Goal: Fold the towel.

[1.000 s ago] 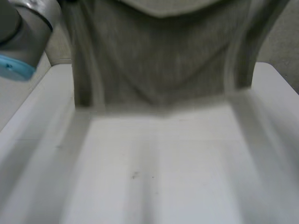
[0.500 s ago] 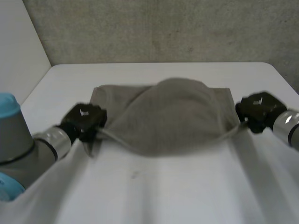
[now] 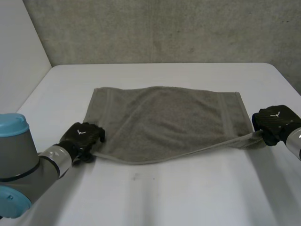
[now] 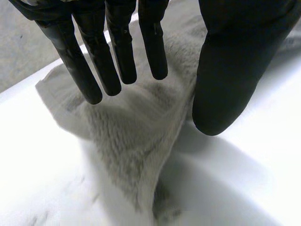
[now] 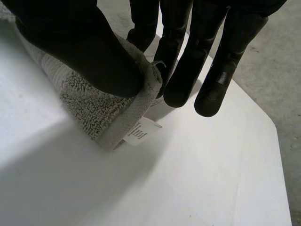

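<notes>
On the white table (image 3: 164,197), our left hand (image 3: 83,137) and right hand (image 3: 275,123) pinch the towel (image 3: 164,122) by its near corners. We judge it soft, light and limp, best held at the corners.

- A white counter (image 3: 188,197) with a smooth, matt top is seen, its far edge running straight along the back wall.
- A small dark mark (image 3: 135,177) is seen on the near half of the counter, roughly midway across it.
- A rough grey wall (image 3: 164,28), mottled and flecked with small dark spots, is set directly behind the counter's far edge.
- A plain white panel (image 3: 19,56) is seen rising along the counter's left side and meeting the wall at the counter's far left corner.
- A grey, speckled floor (image 5: 282,70) is seen below and beyond the counter's angled corner in the right wrist view.
</notes>
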You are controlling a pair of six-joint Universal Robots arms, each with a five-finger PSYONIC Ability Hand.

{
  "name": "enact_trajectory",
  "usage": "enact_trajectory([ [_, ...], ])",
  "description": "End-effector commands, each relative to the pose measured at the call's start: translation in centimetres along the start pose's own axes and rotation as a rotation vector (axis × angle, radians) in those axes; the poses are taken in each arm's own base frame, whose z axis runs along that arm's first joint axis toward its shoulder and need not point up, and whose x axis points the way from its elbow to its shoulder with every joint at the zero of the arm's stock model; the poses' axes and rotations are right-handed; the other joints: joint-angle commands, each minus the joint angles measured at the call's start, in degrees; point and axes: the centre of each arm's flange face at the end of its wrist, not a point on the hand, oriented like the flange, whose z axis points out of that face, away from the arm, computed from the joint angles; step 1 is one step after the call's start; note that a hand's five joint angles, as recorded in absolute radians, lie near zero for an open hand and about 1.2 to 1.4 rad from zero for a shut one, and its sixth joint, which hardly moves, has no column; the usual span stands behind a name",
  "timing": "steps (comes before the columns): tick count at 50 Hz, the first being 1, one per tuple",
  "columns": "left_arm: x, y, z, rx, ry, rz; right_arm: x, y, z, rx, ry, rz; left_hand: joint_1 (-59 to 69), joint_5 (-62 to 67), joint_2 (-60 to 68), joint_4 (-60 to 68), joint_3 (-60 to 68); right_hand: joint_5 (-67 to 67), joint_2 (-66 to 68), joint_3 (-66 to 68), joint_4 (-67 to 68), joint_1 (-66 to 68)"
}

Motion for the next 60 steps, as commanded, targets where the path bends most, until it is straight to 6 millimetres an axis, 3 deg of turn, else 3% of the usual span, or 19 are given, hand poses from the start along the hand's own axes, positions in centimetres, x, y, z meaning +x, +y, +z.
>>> enact_trajectory([
  [1,0.1,0.3,-1.2,-0.019,-0.035,0.000,0.3,0.2,0.1,-0.005,0.012,0.015,3.50,3.40,3.57,3.59,3.58,10.75,10.45,10.39,10.28,0.20],
  [11,-0.4,0.4,-1.5,0.025,-0.087,0.009,0.2,0.5,0.0,-0.018,0.008,0.019,9.05,8.95,9.12,9.14,9.13,10.75,10.45,10.39,10.28,0.20],
  [14,-0.4,0.5,-1.5,0.031,-0.093,0.011,0.1,0.5,-0.1,-0.019,0.007,0.019,22.00,21.90,22.07,22.09,22.08,10.75,10.45,10.39,10.28,0.20],
  [16,-0.3,0.4,-1.7,0.036,-0.092,0.014,0.1,0.4,-0.1,-0.022,0.007,0.016,45.43,45.34,45.51,45.53,45.52,10.75,10.45,10.39,10.28,0.20],
  [22,-0.4,-0.2,-2.4,0.059,-0.103,0.020,0.1,0.1,-0.8,-0.031,0.000,0.009,45.69,45.60,45.77,45.79,45.78,10.75,10.45,10.39,10.28,0.20],
  [28,-0.2,-1.3,-4.3,0.080,-0.110,0.077,0.5,0.1,-3.4,-0.134,-0.058,-0.012,45.69,45.60,45.77,45.79,45.78,10.75,10.45,10.39,10.28,0.20],
  [31,0.2,-1.6,-6.0,0.052,-0.098,0.154,0.7,0.3,-4.2,-0.168,-0.070,-0.042,45.69,45.60,45.77,45.79,45.78,10.75,10.45,10.39,10.28,0.20],
  [33,0.9,-1.7,-8.1,-0.007,-0.065,0.237,0.8,0.4,-6.1,-0.239,-0.114,-0.122,45.69,45.60,45.77,45.79,45.78,10.75,10.45,10.39,10.28,0.20],
  [36,1.2,-1.7,-9.3,-0.041,-0.046,0.273,0.9,0.4,-8.2,-0.317,-0.177,-0.182,45.69,45.60,45.77,45.79,45.78,10.75,10.45,10.39,10.28,0.20],
  [38,1.7,-2.2,-11.6,-0.089,-0.013,0.322,1.2,0.5,-9.0,-0.349,-0.200,-0.197,45.69,45.60,45.77,45.79,45.78,10.75,10.45,10.39,10.28,0.20],
  [44,2.2,-2.6,-13.4,-0.126,0.029,0.321,2.7,-0.7,-10.7,-0.306,-0.205,-0.252,45.69,45.60,45.77,45.79,45.78,10.75,10.45,10.39,10.28,0.20],
  [50,0.5,-3.8,-11.4,-0.048,0.004,0.313,3.2,-1.8,-9.8,-0.198,-0.199,-0.223,45.69,45.60,45.77,45.79,45.78,10.75,10.45,10.39,10.28,0.20],
  [52,0.0,-3.7,-10.0,-0.027,0.010,0.314,3.9,-1.1,-7.6,-0.159,-0.186,-0.159,45.69,45.60,45.77,45.79,45.78,10.75,10.45,10.39,10.28,0.20],
  [53,-0.5,-3.9,-8.4,0.003,0.004,0.322,3.9,-1.1,-7.6,-0.159,-0.186,-0.159,45.69,45.60,45.77,45.79,45.78,10.75,10.45,10.39,10.28,0.20],
  [54,-1.1,-4.3,-6.9,0.034,-0.008,0.335,4.4,-0.7,-5.9,-0.145,-0.163,-0.145,45.69,45.60,45.77,45.79,45.78,10.75,10.45,10.39,10.28,0.20],
  [55,-1.1,-4.3,-6.8,0.034,-0.008,0.335,4.5,-0.7,-5.9,-0.145,-0.163,-0.145,45.69,45.60,45.77,45.79,45.78,10.75,10.45,10.39,10.28,0.20],
  [57,-1.8,-5.0,-3.6,0.084,-0.014,0.353,4.4,-0.7,-2.9,-0.119,-0.128,-0.139,45.69,45.60,45.77,45.79,45.78,10.75,10.45,10.39,10.28,0.20],
  [58,-1.8,-5.0,-3.6,0.084,-0.014,0.353,4.4,-0.7,-2.9,-0.119,-0.128,-0.139,45.69,45.60,45.77,45.79,45.78,10.75,10.45,10.39,10.28,0.20],
  [60,-1.8,-5.4,0.0,0.111,0.009,0.362,3.7,-1.3,0.1,-0.094,-0.092,-0.151,45.69,45.60,45.77,45.79,45.78,10.75,10.45,10.39,10.28,0.20],
])
